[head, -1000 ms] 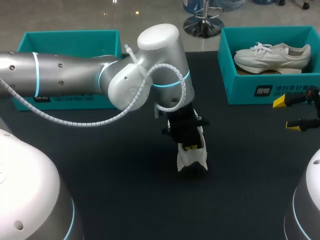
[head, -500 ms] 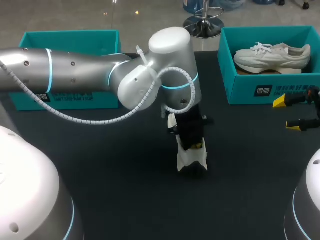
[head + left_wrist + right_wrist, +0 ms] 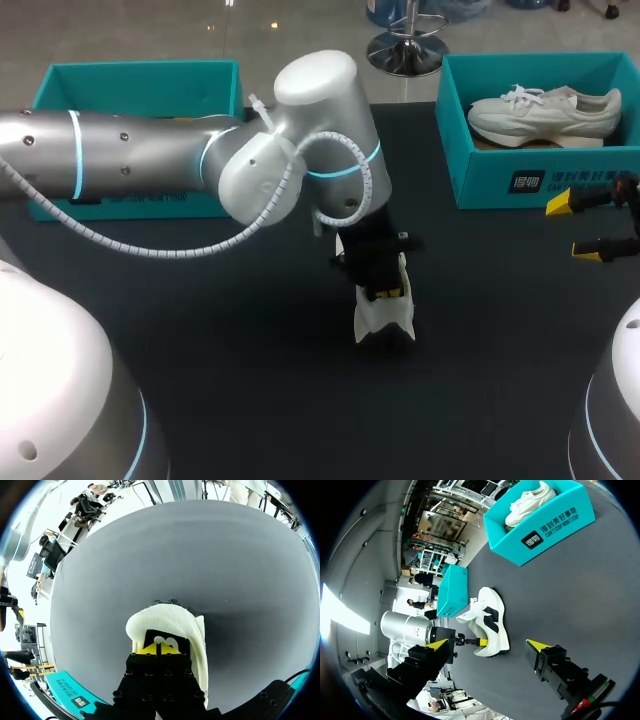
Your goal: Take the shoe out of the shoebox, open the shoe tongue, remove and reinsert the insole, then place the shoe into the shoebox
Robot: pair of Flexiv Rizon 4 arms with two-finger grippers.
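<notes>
On the dark tabletop (image 3: 200, 350), near its middle, a white knit sneaker with a black side mark (image 3: 384, 318) stood upright, outside both boxes. The left arm's fingers (image 3: 149, 650) were pressed together, with their yellow tips down inside the shoe's opening; whether they pinched anything could not be told. The right arm's fingers (image 3: 560, 205) hung wide apart, holding nothing, near the teal cardboard shoebox (image 3: 500, 185), in which a second white sneaker (image 3: 545, 108) lay. Another teal box (image 3: 140, 78) stood at the far left.
</notes>
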